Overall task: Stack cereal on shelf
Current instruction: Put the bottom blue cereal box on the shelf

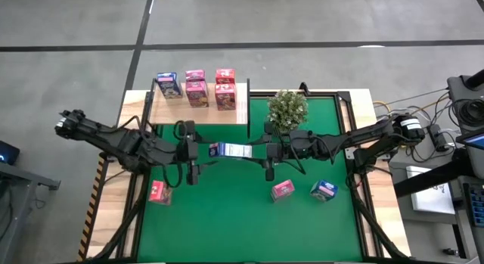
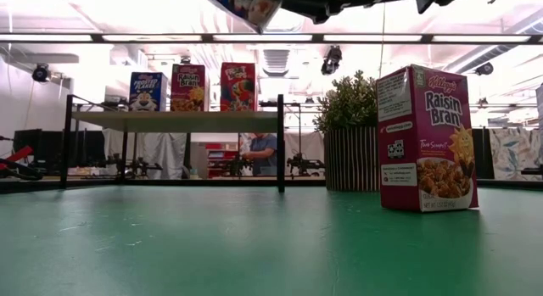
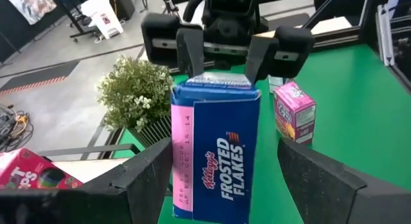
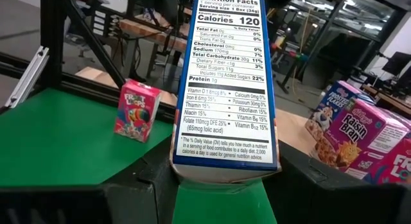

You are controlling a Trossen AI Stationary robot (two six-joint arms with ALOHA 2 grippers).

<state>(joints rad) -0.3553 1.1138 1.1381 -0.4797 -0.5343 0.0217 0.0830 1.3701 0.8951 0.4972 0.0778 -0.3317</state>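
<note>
A blue Frosted Flakes cereal box [image 1: 231, 150] hangs level over the green mat between my two grippers. My right gripper [image 1: 261, 151] is shut on its right end. My left gripper [image 3: 225, 156] is open, with one finger on either side of the box's left end [image 3: 215, 179]; I see no plain touch. The shelf [image 1: 198, 107], a pale wood board on black uprights, stands at the far left. One blue box [image 1: 168, 85] and four pink or red ones [image 1: 196, 88] [image 1: 224, 88] stand upright on it. Two pink boxes [image 1: 159, 192] [image 1: 282, 190] and a blue one [image 1: 324, 190] lie on the mat. My right gripper pinches the box between its two fingers [image 3: 189, 54] at its right end [image 3: 221, 83]. The fingers come level from the table's right side and lie along the box. The box sticks out level toward the table's left, lifted clear of the mat.
A small potted green plant [image 1: 288, 109] stands on the mat just right of the shelf, behind the held box. In the low view a Raisin Bran box [image 2: 427, 139] stands upright on the mat. A person [image 2: 263, 152] shows in the room beyond the table.
</note>
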